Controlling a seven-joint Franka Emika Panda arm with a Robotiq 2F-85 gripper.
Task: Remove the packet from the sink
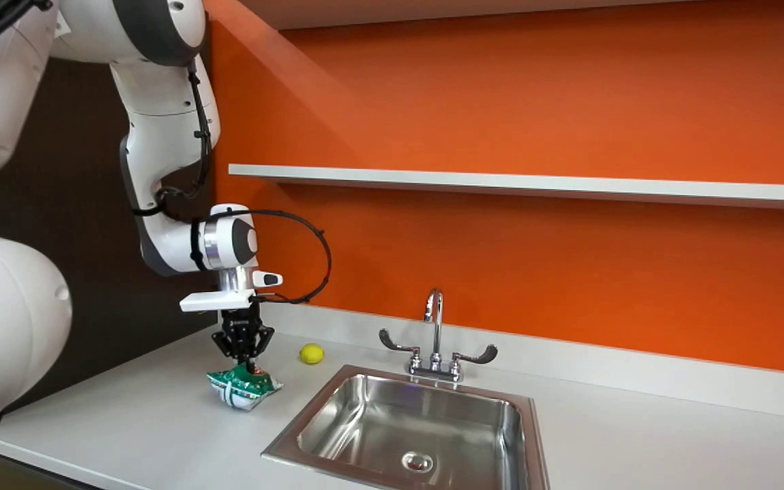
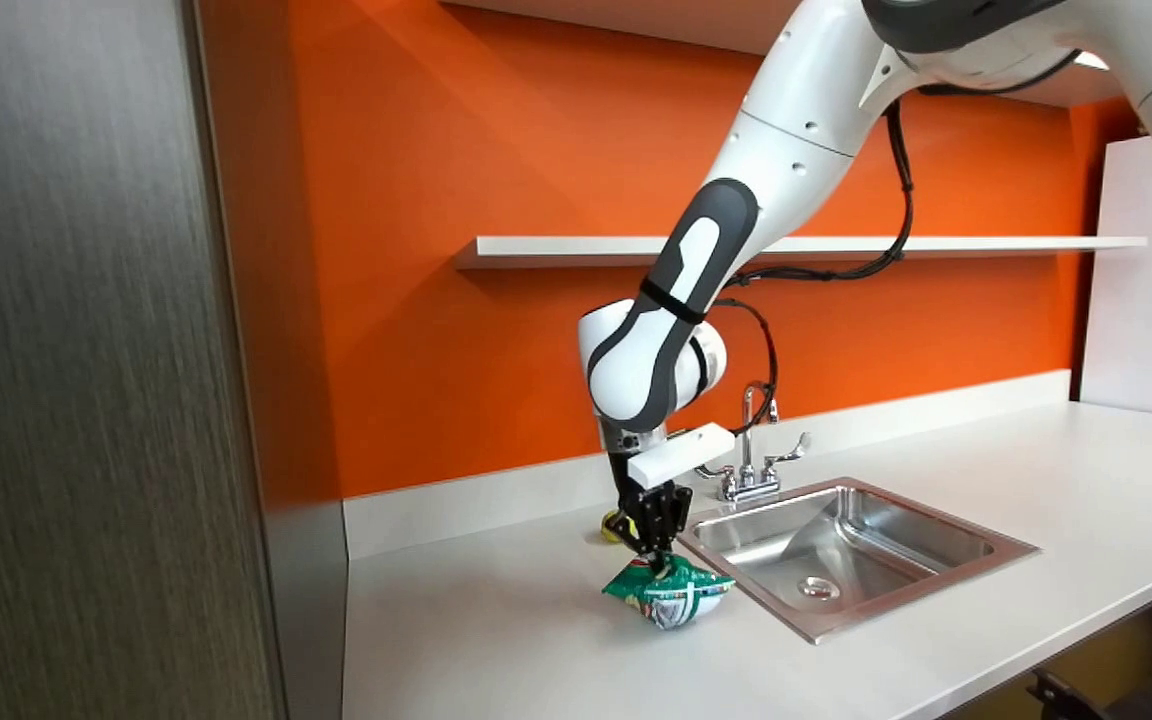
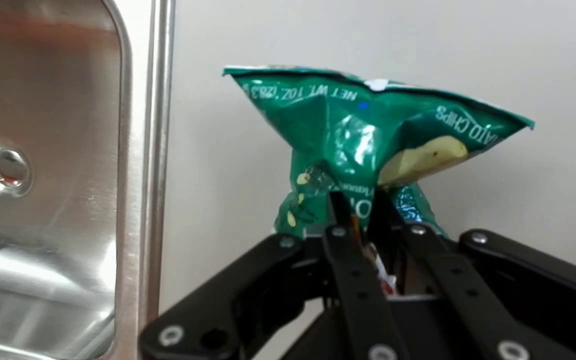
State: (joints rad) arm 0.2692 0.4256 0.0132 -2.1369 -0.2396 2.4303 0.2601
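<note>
The green packet [image 1: 242, 389] is pinched in my gripper [image 1: 250, 367], seen in both exterior views [image 2: 681, 597]. It is over the countertop beside the sink, outside the basin; I cannot tell whether its underside touches the counter. In the wrist view the fingers [image 3: 357, 202] are closed on the folded middle of the packet [image 3: 348, 125], whose top seam flares out beyond them. The packet's lower part is partly hidden by the fingers. The steel sink [image 1: 307, 415] has only its drain inside; its rim [image 3: 140, 165] runs left of the packet in the wrist view.
A chrome two-handled faucet [image 1: 436, 344] stands behind the sink. A small yellow lemon [image 1: 311, 353] lies on the counter behind the packet. A white shelf [image 1: 528, 182] runs along the orange wall above. A dark panel [image 2: 106, 400] stands at the counter's end.
</note>
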